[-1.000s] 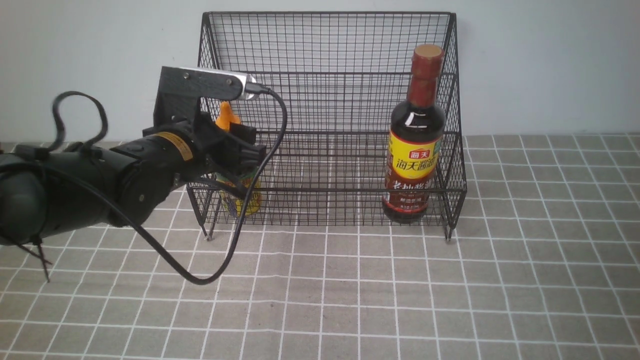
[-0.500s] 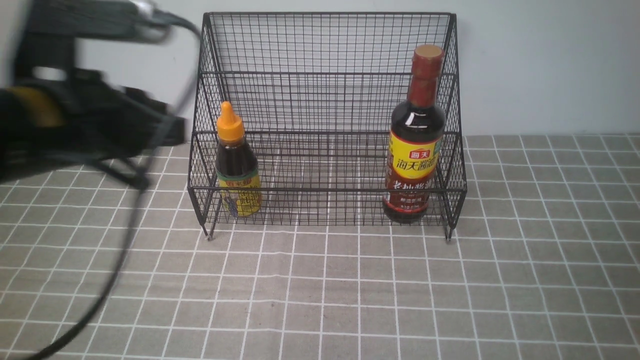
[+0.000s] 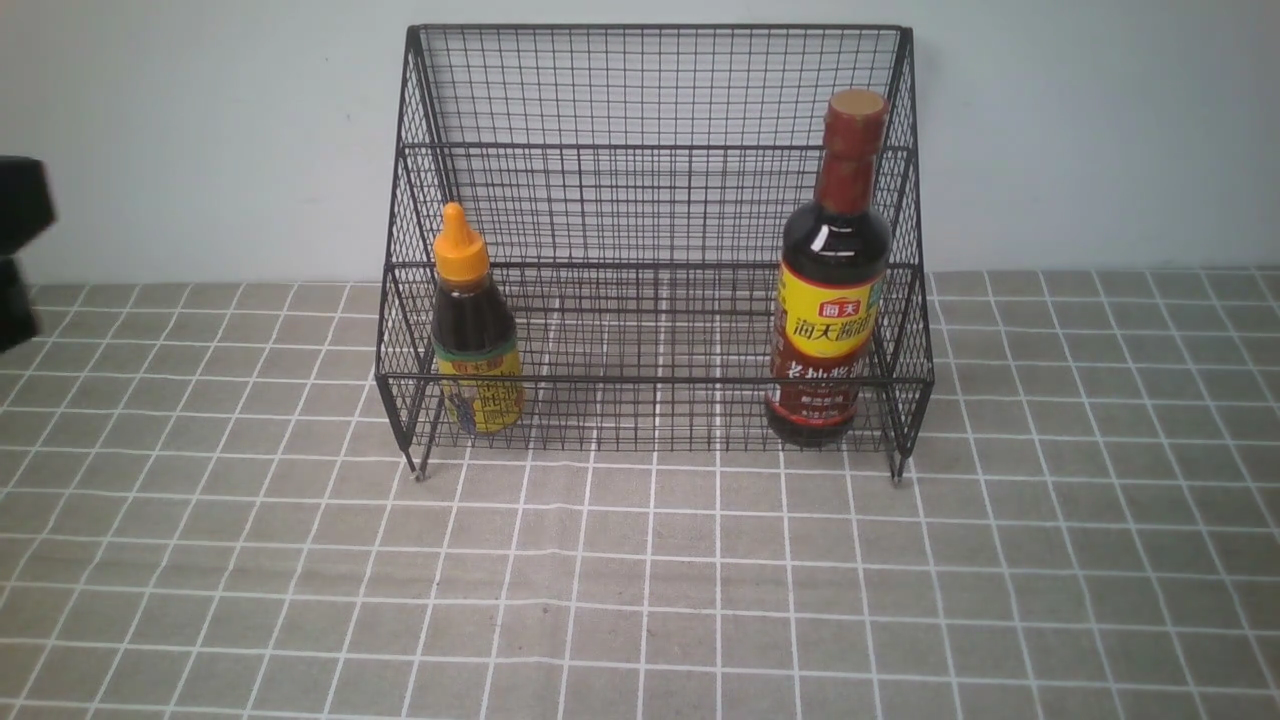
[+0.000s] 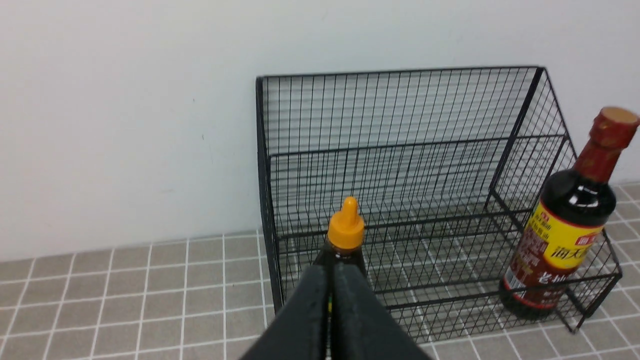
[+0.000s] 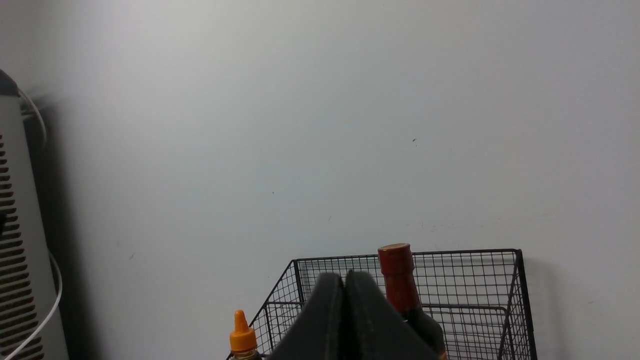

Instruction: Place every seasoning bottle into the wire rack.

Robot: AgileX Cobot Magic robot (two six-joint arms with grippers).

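The black wire rack stands against the wall. The short seasoning bottle with an orange nozzle cap stands upright in its left front corner. At the right end stands the tall seasoning bottle with a brown-red cap. Only a dark piece of the left arm shows at the front view's left edge. In the left wrist view my left gripper is shut and empty, back from the short bottle, with the rack and tall bottle beyond. My right gripper is shut and empty, high and well back from the rack.
A grey checked cloth covers the table in front of the rack. A pale wall rises right behind it. A grey ribbed unit with a white cable stands at the edge of the right wrist view.
My left gripper has let go of the short bottle, shut, and the arm has pulled back to the left, almost out of the front view. Both bottles stay in the rack.
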